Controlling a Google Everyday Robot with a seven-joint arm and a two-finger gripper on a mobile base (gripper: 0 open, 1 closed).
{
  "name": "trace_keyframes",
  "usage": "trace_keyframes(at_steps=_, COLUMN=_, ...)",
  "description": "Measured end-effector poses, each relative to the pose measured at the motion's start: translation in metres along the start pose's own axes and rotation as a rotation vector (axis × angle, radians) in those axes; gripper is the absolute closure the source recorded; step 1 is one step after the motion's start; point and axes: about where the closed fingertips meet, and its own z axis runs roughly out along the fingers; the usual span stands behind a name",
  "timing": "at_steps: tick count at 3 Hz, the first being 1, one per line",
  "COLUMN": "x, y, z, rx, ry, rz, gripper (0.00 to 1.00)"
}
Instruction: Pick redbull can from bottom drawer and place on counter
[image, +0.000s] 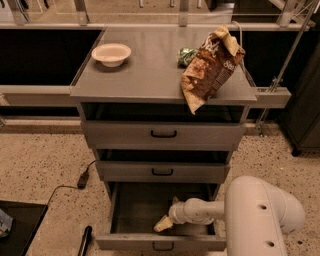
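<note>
Here, the bottom drawer (114, 212) of a grey metal cabinet stands pulled out, while the middle drawer (130, 171) and the top drawer (120, 134) above it are pushed in. The white arm (205, 211) reaches from the lower right into the open drawer. The gripper (164, 223) at its tip sits low inside, near the middle of the drawer's front. The gripper is open and holds nothing. The drink can cannot be made out; the arm covers part of the drawer floor. On the counter (150, 75) rest a pale bowl (111, 53) at the left rear, a small green wrapper (187, 55), and a brown snack bag (210, 67) overhanging the front edge.
</note>
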Motion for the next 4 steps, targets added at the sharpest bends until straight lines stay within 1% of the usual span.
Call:
trace_keyframes(at_steps=1, x=0.007, y=-0.047, z=-0.008, rx=0.125, ry=-0.011, rz=0.151, gripper=0.00)
trace_keyframes(at_steps=2, x=0.011, y=-0.047, z=-0.004, rx=0.108, ry=-0.011, rz=0.144, gripper=0.00)
trace_keyframes(at_steps=3, x=0.062, y=-0.048, z=0.001, rx=0.023, ry=-0.001, rz=0.116, gripper=0.00)
trace_keyframes(at_steps=4, x=0.059, y=-0.033, z=0.024, rx=-0.007, ry=0.002, rz=0.130, gripper=0.00)
